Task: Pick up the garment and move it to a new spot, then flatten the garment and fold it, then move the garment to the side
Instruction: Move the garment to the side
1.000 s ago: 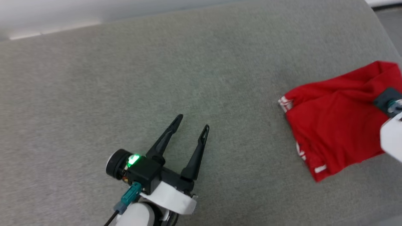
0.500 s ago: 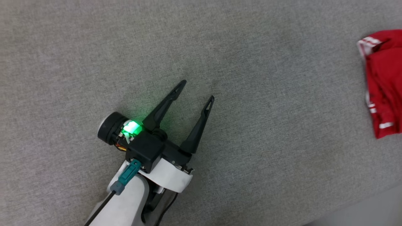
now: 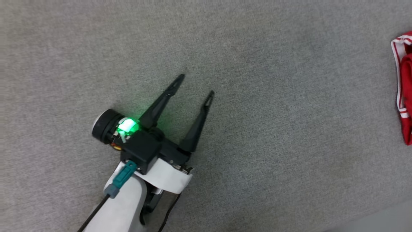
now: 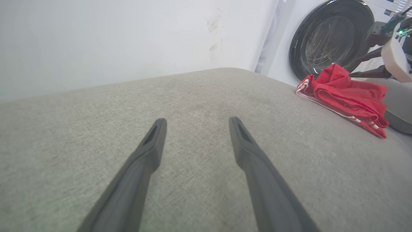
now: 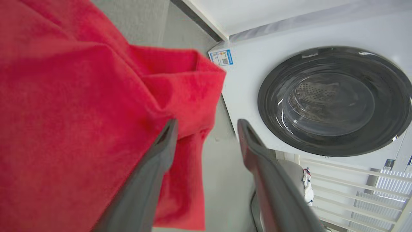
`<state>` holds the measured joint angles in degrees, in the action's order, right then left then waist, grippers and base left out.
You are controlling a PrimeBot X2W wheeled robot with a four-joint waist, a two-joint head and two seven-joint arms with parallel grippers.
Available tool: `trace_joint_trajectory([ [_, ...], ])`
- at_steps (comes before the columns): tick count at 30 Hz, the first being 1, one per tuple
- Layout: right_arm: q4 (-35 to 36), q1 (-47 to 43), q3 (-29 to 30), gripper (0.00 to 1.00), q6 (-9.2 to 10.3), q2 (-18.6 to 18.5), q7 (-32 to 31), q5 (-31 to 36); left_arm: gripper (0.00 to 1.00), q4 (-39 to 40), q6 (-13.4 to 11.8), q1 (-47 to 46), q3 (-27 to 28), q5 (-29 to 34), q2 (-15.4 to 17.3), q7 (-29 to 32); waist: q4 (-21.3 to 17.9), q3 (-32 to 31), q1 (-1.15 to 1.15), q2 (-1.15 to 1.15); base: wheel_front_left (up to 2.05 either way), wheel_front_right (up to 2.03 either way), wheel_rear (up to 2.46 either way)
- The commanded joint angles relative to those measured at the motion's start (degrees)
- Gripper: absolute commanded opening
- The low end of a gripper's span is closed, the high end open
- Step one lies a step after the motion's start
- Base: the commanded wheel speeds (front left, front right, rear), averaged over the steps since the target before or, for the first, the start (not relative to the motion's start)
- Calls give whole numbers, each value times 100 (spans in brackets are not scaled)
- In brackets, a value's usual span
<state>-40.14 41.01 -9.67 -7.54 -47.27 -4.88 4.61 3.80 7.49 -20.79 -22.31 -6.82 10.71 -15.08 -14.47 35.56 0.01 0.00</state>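
The garment (image 3: 406, 87), folded and red with white-striped trim, lies at the far right edge of the head view on the grey cushion (image 3: 257, 129). In the left wrist view the garment (image 4: 347, 96) sits in a rumpled heap near the cushion's far corner, with my right gripper (image 4: 351, 69) just behind it. My right gripper (image 5: 207, 124) is open in its own view. Red cloth of the garment (image 5: 80, 112) lies against its left finger, and a loose fold reaches partly into the gap. My left gripper (image 3: 195, 84) hovers open over bare cushion, well left of the garment, also seen as the left gripper (image 4: 197, 121).
A white washing machine (image 5: 334, 100) with a dark round door stands beyond the cushion's corner; the machine (image 4: 331, 35) rises behind the garment. A pale wall (image 4: 112, 42) runs along the cushion's far side. Wide bare cushion surrounds my left gripper.
My right gripper was shut on the garment and now stands open beside it. The head camera has swung and the garment has moved right, so it now sits at the right edge. The left gripper stays open.
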Motion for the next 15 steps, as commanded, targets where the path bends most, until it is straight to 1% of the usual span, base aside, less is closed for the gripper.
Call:
trace_joint_trajectory([
  [1,-31,155,115,100,10,97,135,69,100,-18,-20,109,73,-49,-27,-12,35,-202,-1,0,0,0,0],
  [5,105,238,340,100,10,302,446,75,100,21,-43,297,301,-100,-153,-12,104,-659,-1,0,0,0,0],
  [6,354,214,542,100,10,565,768,-135,100,63,-96,485,552,-122,-197,-12,198,-1050,-1,0,0,0,0],
  [7,446,179,599,100,9,656,891,-215,100,74,-132,552,645,-113,-224,-13,240,-1196,-1,0,0,0,0],
  [10,855,-34,757,100,9,1037,1169,-530,100,111,-224,805,996,-174,-263,-11,339,-1588,-1,0,0,0,0],
  [14,1532,-499,1079,100,9,1634,1493,-1049,100,120,-319,1134,1478,-268,-323,-11,514,-2065,-1,0,0,0,0],
  [15,1532,-499,1079,100,9,1634,1493,-1049,100,120,-319,1134,1478,-268,-323,-11,514,-2065,-1,0,0,0,0],
])
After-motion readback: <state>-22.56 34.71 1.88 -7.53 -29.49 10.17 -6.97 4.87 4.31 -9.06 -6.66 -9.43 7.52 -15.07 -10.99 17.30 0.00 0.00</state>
